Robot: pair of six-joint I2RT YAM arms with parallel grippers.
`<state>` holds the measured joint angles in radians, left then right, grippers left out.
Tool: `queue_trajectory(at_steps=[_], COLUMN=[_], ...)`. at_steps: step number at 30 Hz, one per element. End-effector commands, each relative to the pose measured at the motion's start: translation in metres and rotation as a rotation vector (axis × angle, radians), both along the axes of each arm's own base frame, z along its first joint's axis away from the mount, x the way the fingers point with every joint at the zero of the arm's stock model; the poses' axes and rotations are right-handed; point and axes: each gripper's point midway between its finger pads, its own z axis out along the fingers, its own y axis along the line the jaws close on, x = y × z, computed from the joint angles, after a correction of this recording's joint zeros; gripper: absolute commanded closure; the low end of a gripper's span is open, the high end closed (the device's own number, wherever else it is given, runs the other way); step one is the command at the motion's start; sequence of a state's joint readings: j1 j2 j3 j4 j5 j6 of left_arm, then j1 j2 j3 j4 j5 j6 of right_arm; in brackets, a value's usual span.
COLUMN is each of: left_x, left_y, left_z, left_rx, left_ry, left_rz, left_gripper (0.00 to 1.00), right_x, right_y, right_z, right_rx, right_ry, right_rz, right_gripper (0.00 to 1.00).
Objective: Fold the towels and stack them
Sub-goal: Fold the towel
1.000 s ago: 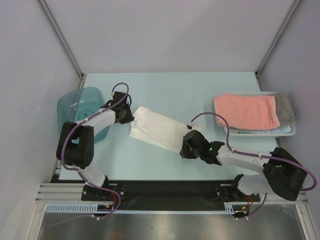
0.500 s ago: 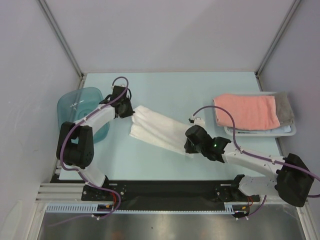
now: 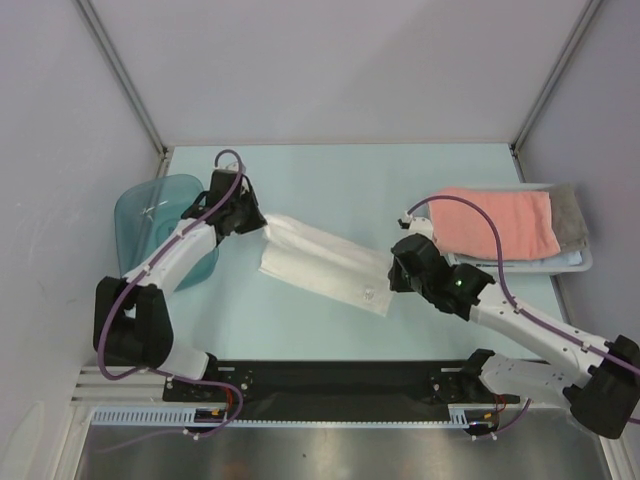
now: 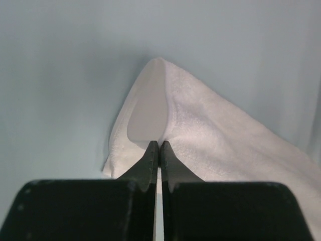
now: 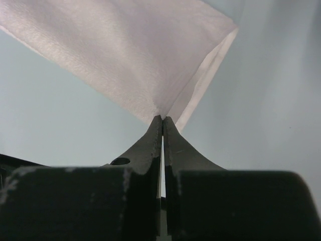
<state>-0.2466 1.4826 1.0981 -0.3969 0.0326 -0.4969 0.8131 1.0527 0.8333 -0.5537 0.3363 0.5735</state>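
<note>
A white towel (image 3: 320,262) stretches diagonally across the pale bench (image 3: 350,170), held at opposite ends by two robot arms. At right, a folded salmon-pink towel (image 3: 495,222) lies on a grey towel (image 3: 570,215) in a white basket (image 3: 520,266); a blue tub (image 3: 150,225) stands at left. The left gripper (image 4: 159,146) is clamped tight on the white towel's far-left corner, and the right gripper (image 5: 163,121) is pinched on its near-right corner.
</note>
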Motion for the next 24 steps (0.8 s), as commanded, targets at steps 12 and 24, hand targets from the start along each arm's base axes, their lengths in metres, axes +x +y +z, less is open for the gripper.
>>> queue_trajectory(at_steps=[12, 24], left_x=[-0.040, -0.046], left_y=[-0.003, 0.013], left_z=[-0.063, -0.031], left_rx=[-0.056, 0.014], left_ry=[0.124, 0.060], left_rz=[0.013, 0.023], left_gripper=[0.99, 0.66], right_x=[-0.053, -0.048], right_y=[0.018, -0.001], right_z=[-0.073, -0.058], right_rx=[0.123, 0.103], right_ry=[0.175, 0.125], right_rz=[0.073, 0.020], right_gripper=[0.98, 0.54])
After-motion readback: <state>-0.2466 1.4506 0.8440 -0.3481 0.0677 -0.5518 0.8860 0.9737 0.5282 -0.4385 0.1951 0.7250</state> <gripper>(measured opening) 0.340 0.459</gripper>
